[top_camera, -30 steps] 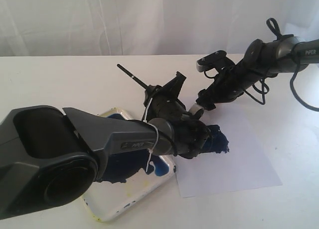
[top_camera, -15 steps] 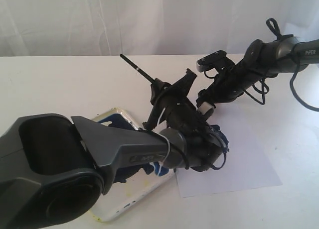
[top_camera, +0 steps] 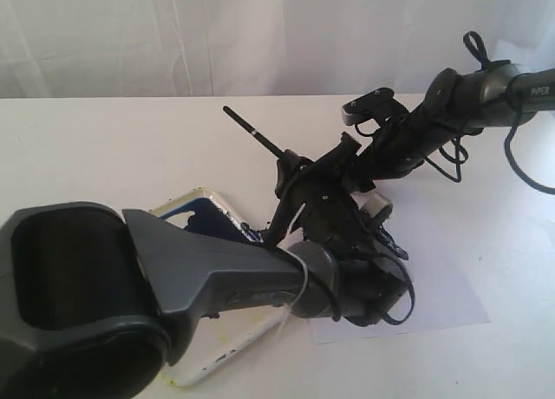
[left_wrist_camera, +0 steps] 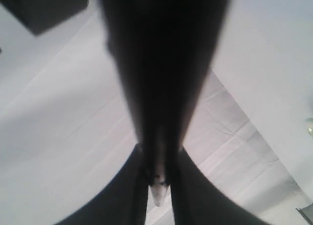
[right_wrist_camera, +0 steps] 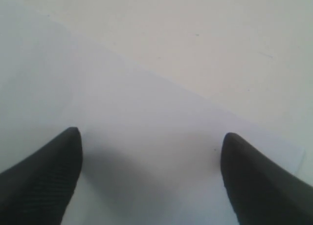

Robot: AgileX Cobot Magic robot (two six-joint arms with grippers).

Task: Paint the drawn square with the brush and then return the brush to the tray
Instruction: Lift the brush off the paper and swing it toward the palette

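Left jaws clamped on brush point(top_camera: 251, 132). Thin handle pokes up behind jaws; bristle end below them, hidden. Drawn square out of sight under left wrist, on paper sheet point(top_camera: 442, 286); can't tell how much is filled. Right jaws wide apart, empty, low over paper, just beside left jaws. Tray point(top_camera: 232, 349) partly under left arm on counter point(top_camera: 104, 139).

Risks:
- Thin stick pivots in grip, strokes stray past outline.
- Loose paper drags under bristles.
- Wrists crowded; knock likely.
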